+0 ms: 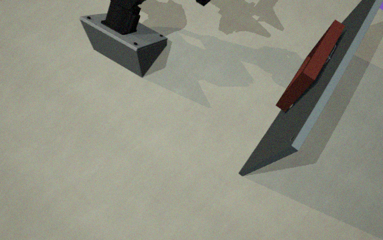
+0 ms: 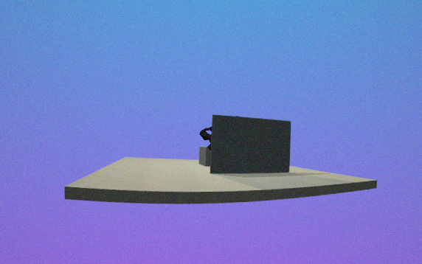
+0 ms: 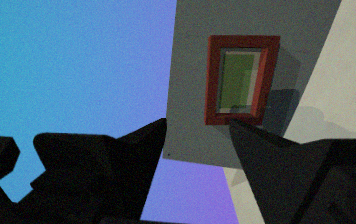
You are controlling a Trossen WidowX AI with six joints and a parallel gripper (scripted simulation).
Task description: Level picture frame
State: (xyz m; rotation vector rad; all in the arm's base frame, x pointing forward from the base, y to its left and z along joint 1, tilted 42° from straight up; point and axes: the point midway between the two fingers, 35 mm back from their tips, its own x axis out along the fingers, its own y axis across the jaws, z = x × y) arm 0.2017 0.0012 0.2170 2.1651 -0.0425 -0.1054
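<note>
The black two-fingered gripper (image 3: 197, 123) is standing fairly wide with nothing between its fingers. In the wrist view, the red rectangular picture frame (image 1: 311, 65) (image 3: 212, 80) with its green picture is hanging beyond the fingertips, on the grey upright wall panel (image 1: 292, 124) (image 2: 251, 145) (image 3: 187, 100); its lower edge is appearing just above the right-hand finger as pictured. The step in hand seems to be looking before gripping. Doing it well means judging the tilt against the panel's edges, since this camera is viewing obliquely; which side is high, I cannot tell. If another notch is needed, the gripper should be centring on the frame, closing gently, lifting only slightly and shifting one notch toward the high side. Lifting too far could unhook it.
</note>
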